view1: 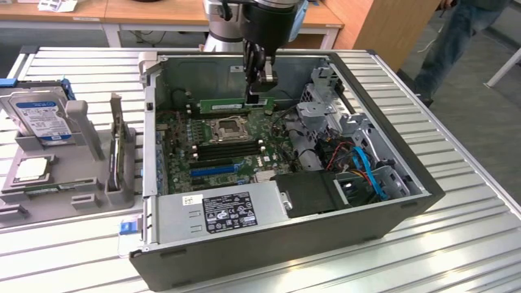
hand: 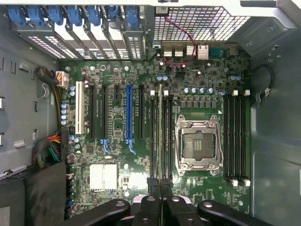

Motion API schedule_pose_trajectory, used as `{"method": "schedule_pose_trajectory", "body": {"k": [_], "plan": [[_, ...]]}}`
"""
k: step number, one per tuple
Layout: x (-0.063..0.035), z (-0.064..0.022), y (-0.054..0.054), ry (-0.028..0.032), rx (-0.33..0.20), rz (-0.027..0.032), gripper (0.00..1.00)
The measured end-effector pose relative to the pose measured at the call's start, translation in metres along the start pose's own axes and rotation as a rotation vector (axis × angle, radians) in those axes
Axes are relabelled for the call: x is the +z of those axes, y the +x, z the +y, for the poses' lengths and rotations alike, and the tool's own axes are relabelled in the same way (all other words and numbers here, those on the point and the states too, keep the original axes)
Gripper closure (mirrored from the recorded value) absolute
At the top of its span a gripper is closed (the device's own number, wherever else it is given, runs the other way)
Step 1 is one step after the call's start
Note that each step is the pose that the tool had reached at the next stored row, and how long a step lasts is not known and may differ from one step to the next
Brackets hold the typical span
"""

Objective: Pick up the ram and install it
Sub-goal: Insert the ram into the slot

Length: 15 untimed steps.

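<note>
The ram is a thin green stick, held level inside the open computer case, above the motherboard. My gripper comes down from above and is shut on the stick near one end. In the wrist view the ram shows edge-on as a narrow line between my fingers, with the gripper closed around it. It runs along the dark memory slots beside the open processor socket. I cannot tell how far it is above the slots.
A second bank of memory slots lies past the socket. A power supply, a drive cage and cables crowd the case. On the exterior view's left, a grey fixture holds a hard drive and a processor chip. A person's legs stand at the back right.
</note>
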<state>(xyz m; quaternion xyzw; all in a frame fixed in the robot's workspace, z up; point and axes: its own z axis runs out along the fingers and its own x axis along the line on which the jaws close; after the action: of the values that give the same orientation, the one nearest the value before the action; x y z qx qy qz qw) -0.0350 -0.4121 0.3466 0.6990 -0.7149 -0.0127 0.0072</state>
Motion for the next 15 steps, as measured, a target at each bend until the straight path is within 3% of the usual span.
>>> {"method": "schedule_pose_trajectory", "body": {"k": [15], "plan": [[0.0081, 0.0003, 0.0000, 0.0003, 0.000, -0.0001, 0.88]]}}
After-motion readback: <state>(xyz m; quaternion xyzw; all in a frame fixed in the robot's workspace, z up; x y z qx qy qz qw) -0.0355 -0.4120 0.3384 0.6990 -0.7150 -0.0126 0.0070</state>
